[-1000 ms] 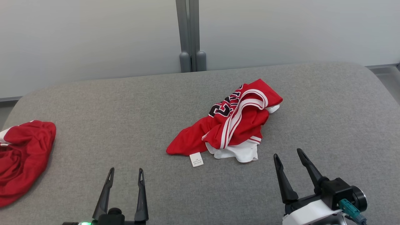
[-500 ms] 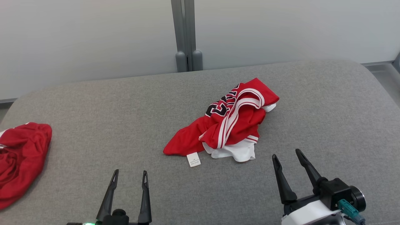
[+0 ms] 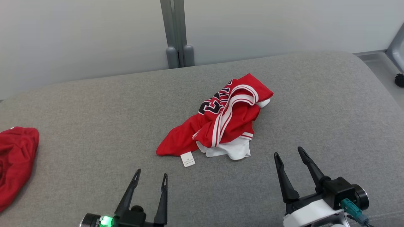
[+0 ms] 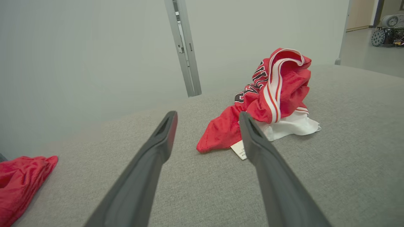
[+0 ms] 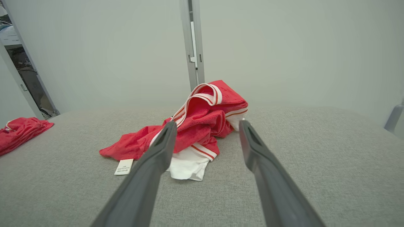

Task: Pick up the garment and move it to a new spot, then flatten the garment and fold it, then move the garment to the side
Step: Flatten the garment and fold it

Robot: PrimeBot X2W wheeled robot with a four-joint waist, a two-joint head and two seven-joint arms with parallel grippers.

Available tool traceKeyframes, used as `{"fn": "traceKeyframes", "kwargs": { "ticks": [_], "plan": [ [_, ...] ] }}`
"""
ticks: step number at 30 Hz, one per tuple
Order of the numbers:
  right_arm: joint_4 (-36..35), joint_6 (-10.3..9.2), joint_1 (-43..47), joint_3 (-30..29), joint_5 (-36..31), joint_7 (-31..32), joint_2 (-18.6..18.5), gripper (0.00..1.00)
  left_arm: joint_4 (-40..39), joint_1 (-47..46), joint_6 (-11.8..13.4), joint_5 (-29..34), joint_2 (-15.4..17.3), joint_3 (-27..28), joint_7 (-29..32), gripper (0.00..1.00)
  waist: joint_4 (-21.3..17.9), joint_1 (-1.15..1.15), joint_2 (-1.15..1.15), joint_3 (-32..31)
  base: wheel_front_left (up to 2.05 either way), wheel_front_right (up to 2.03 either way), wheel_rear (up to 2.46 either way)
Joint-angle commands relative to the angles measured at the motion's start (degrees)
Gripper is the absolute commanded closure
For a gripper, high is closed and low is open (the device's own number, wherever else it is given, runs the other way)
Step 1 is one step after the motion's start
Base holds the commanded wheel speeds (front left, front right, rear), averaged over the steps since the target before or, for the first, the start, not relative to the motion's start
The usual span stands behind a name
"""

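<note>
Grey padded surface spans the head view. The jersey, red with white trim, lies crumpled at centre frame, flat on the surface and not yet lifted. A second red cloth sits at the left edge, well apart. The right gripper is at lower right and the left gripper at lower centre-left; both are spread wide, empty and clear of the fabric. A white label lies at the jersey's lower edge. Judgement: first step, the pick-up, at approach stage. The next move calls for reaching up-frame to the heap and closing on a firm fold, not the loose label.
</note>
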Motion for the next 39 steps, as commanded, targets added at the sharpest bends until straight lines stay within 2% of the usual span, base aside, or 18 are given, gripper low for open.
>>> {"fn": "traceKeyframes", "kwargs": {
  "ticks": [1, 7, 10, 17, 25, 29, 30, 32, 39],
  "plan": [
    [-0.24, -0.08, -1.02, -0.09, -0.18, -0.04, -0.14, 0.0, 1.12, -2.41, -1.12, -0.44, 0.23, -0.44, -0.04, 0.0, -1.04, 0.0, 0.0, 1.44, 0.0, 0.0, 0.0],
    [-0.99, -0.08, -2.56, -0.37, -0.67, -0.04, -0.14, 0.0, 8.82, -11.78, -7.82, 1.23, -0.08, -5.59, -0.04, 0.0, -1.77, 0.0, 0.0, 6.11, 0.0, 0.0, 0.0],
    [-1.39, -0.08, -4.2, -0.58, -0.67, -0.04, -0.14, 0.0, 12.06, -17.61, -9.67, 2.54, -0.63, -8.34, -0.03, 0.0, -2.0, 0.0, 0.0, 9.49, 0.0, 0.0, 0.0],
    [-2.3, -0.08, -8.61, -0.73, 0.14, -0.04, -0.13, 0.0, 18.33, -28.19, -11.28, 3.38, -1.44, -13.14, -0.03, 0.0, -3.43, 0.0, 0.0, 16.69, 0.0, 0.0, 0.0],
    [-3.39, -0.08, -12.49, -1.56, 1.27, -0.04, -0.12, 0.0, 28.05, -36.18, -11.81, 3.38, -1.15, -15.27, -0.02, 0.0, -5.89, 0.0, 0.0, 22.97, 0.0, 0.0, 0.0],
    [-3.82, -0.08, -13.41, -2.08, 2.08, -0.04, -0.12, 0.0, 31.26, -39.27, -11.2, 3.71, -0.66, -15.79, -0.03, 0.0, -6.57, 0.0, 0.0, 24.73, 0.0, 0.0, 0.0],
    [-3.81, -0.08, -13.46, -2.18, 2.3, -0.04, -0.11, 0.0, 31.8, -39.84, -11.18, 4.08, -0.31, -16.21, -0.03, 0.16, -6.62, 0.0, 0.0, 24.96, 0.0, 0.0, 0.0],
    [-3.87, -0.08, -13.43, -2.49, 2.6, -0.04, -0.12, 0.0, 32.02, -40.77, -11.06, 4.24, -0.02, -16.91, -0.03, 1.0, -6.69, 0.0, 0.0, 25.06, 0.0, 0.0, 0.0],
    [-4.35, -0.08, -14.03, -3.42, 4.31, -0.04, -0.13, 0.0, 24.87, -42.29, -11.45, 2.97, 1.31, -18.18, -0.03, 1.0, -7.45, 0.0, 0.0, 24.75, 0.0, 0.0, 0.0]
  ]
}}
